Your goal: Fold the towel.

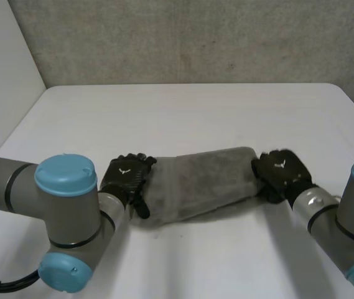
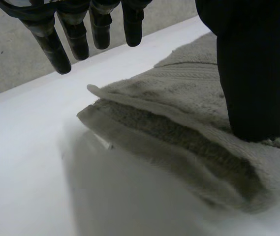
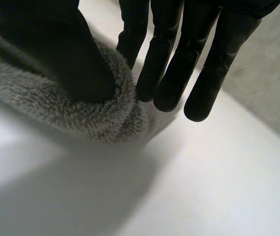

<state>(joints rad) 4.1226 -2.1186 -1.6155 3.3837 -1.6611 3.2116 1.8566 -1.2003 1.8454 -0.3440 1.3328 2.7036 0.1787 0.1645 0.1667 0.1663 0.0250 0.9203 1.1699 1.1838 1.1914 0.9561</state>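
We've got the towel (image 1: 201,180) folded into a long bundle, lower middle of the frame on the tabletop (image 1: 189,112). At its left end the left robot hand (image 1: 125,177) is spread: thumb (image 2: 255,73) resting on the top layer, fingers (image 2: 76,34) straight, off the cloth. At the right end the right robot hand (image 1: 281,173) is spread too, thumb pressed into the fluffy edge. We judge it soft, light and floppy, and the layers will slide. We'd pinch both layers at the end corners.
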